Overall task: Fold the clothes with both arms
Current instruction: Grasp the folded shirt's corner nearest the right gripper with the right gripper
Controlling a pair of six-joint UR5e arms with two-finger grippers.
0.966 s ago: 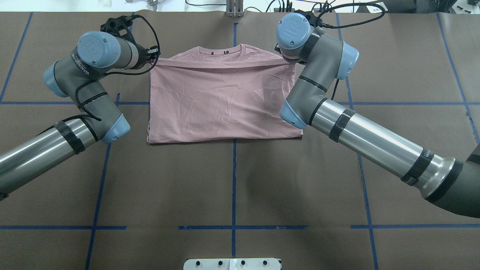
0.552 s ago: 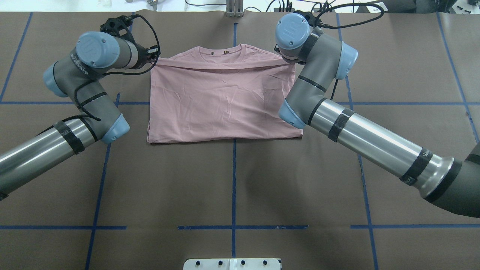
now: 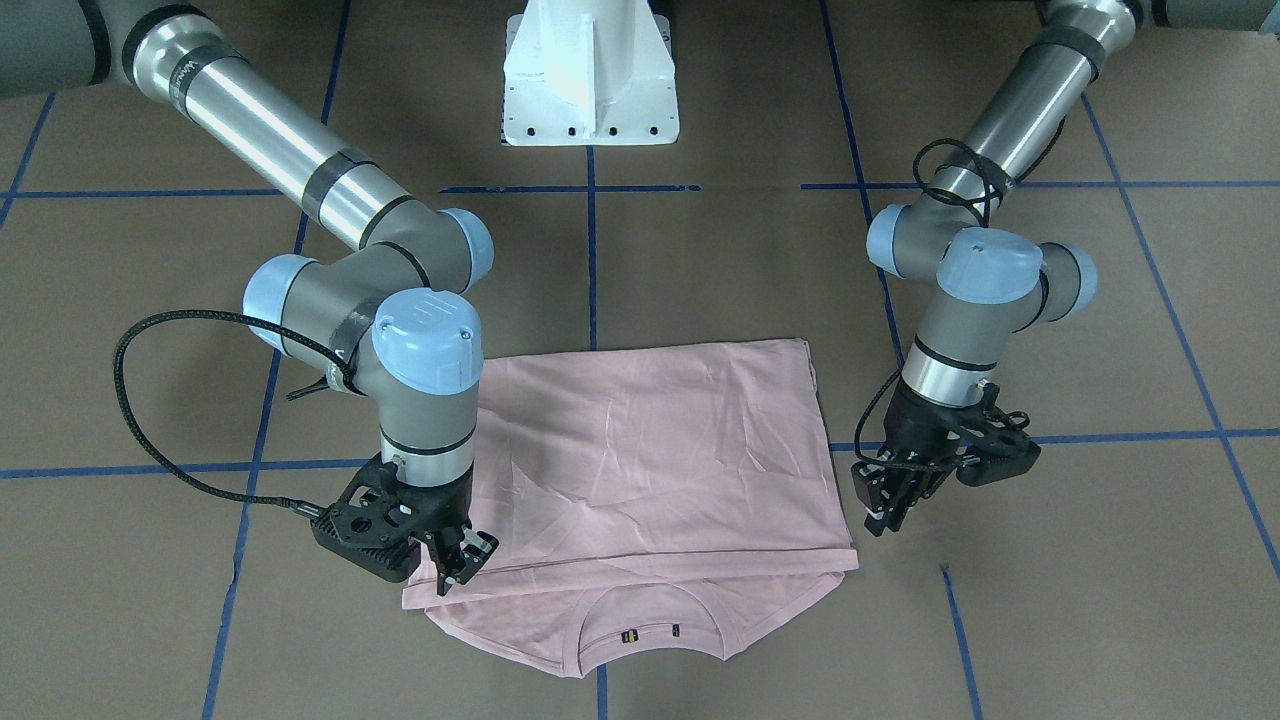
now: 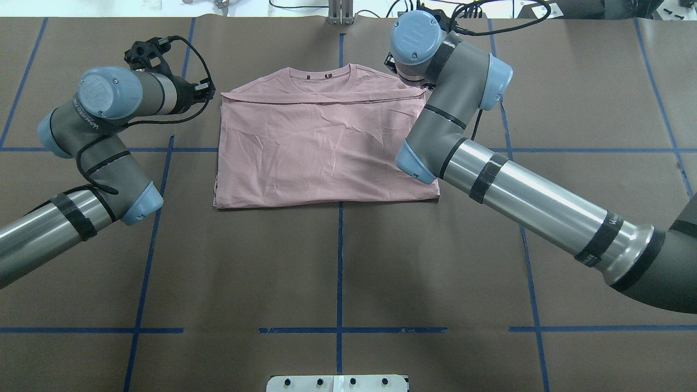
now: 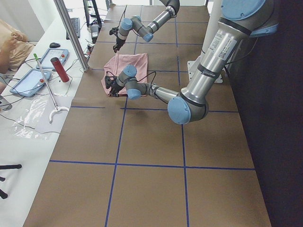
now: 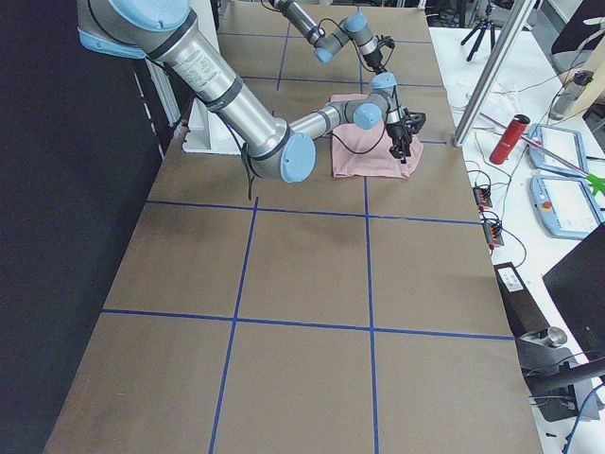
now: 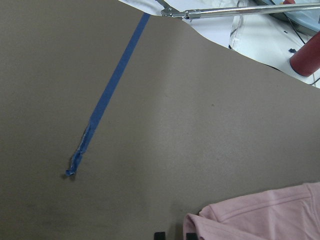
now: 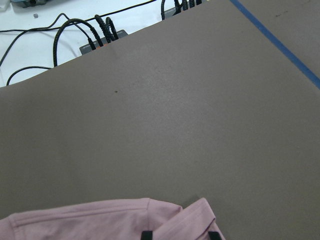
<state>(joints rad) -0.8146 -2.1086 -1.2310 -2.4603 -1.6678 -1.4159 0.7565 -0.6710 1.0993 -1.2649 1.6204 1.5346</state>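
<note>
**Op:** Watching the pink T-shirt (image 4: 326,147) lying flat on the table (image 4: 337,261), collar (image 4: 320,73) pointing to the far side, long axis crosswise.

**Spotter:** Handling?

**Op:** Limp and light, I'd judge, so I'd pinch the side edges. My right gripper (image 3: 465,567) is spread over its corner; my left gripper (image 3: 880,522) is narrow and empty, just beside it.

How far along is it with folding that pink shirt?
The T-shirt lies flat as a rectangle, lower half folded up just short of the collar. Nothing is gripped: the left gripper hangs beside it, the right gripper over a corner. Probably further folds remain.
</note>
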